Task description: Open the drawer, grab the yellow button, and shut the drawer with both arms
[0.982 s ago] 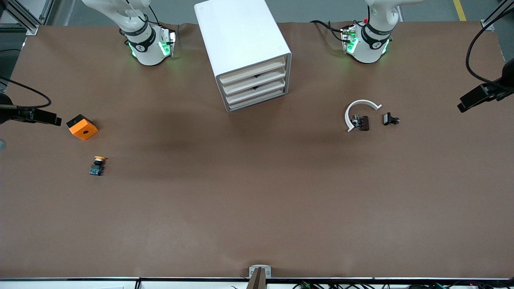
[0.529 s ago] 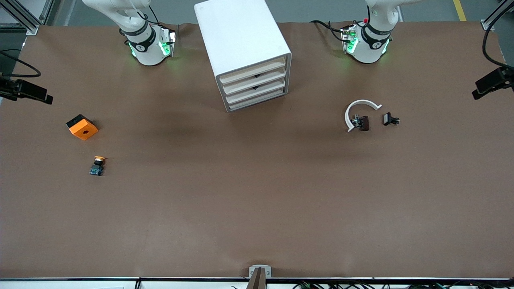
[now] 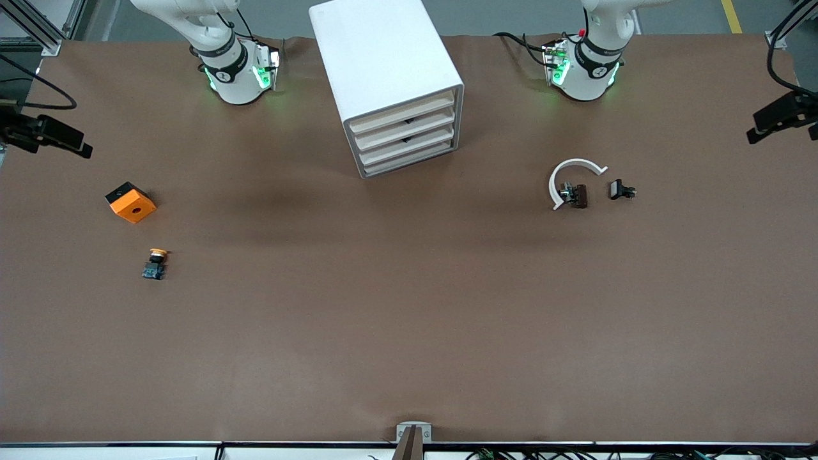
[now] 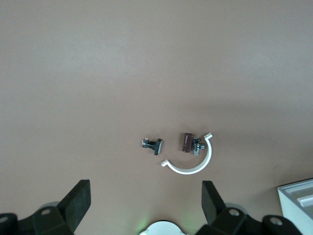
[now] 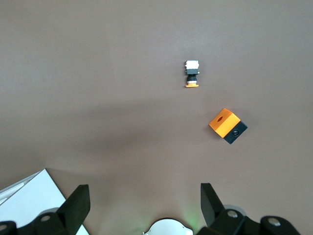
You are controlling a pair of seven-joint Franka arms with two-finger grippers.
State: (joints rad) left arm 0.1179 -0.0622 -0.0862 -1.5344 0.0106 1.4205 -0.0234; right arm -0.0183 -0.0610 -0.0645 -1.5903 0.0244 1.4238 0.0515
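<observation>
The white cabinet [image 3: 377,51] stands between the two arm bases, and each drawer [image 3: 404,131] in it is pushed in. The button [image 3: 155,263] [image 5: 191,73], with its orange cap and blue base, lies on the table toward the right arm's end. It is nearer to the front camera than the orange cube [image 3: 131,203]. My right gripper [image 3: 61,135] [image 5: 144,196] hangs high over that end of the table, open and holding nothing. My left gripper [image 3: 776,118] [image 4: 145,196] hangs high over the left arm's end, also open and holding nothing.
A white arc [image 3: 569,176] [image 4: 193,164] with a dark clip piece [image 3: 578,195] lies toward the left arm's end, and a small black clip [image 3: 620,190] [image 4: 152,145] is beside it. A cabinet corner shows in both wrist views. Brown paper covers the table [image 3: 409,319].
Both grippers have moved up the front view, toward the bases' edge of the table, and stay open. Nothing on the table has moved.
</observation>
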